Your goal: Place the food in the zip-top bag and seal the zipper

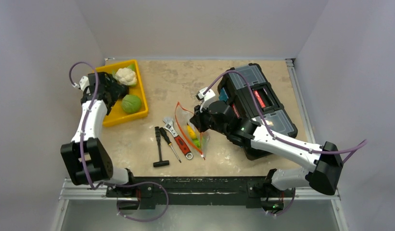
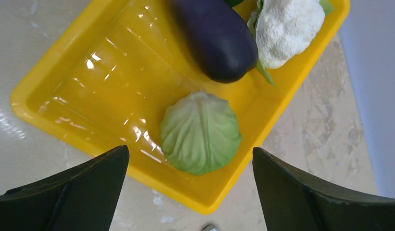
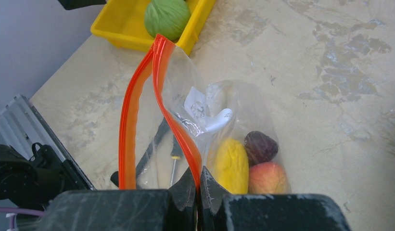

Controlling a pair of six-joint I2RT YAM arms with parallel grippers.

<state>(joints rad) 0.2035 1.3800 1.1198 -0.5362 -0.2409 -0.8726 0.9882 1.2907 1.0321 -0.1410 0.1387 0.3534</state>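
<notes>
The clear zip-top bag (image 3: 178,79) is held up by my right gripper with its mouth spread. My right gripper (image 3: 199,180) is shut on one side of the red-orange zipper (image 3: 182,132); the other strip bows away to the left. Inside the bag are a yellow piece (image 3: 231,166), a dark purple-brown piece (image 3: 260,147) and an orange fruit (image 3: 267,178). In the top view the bag (image 1: 193,137) sits beside my right gripper (image 1: 201,120). My left gripper (image 2: 190,192) hangs open and empty over the yellow tray (image 2: 80,96), short of the dark purple eggplant (image 2: 217,41).
The tray (image 1: 113,119) also holds a white cauliflower (image 2: 289,29) and a pale-green cabbage (image 2: 200,132). A red-handled wrench (image 1: 178,138), a screwdriver (image 1: 170,143) and a black T-handle key (image 1: 159,149) lie left of the bag. A black toolbox (image 1: 260,103) stands at the right.
</notes>
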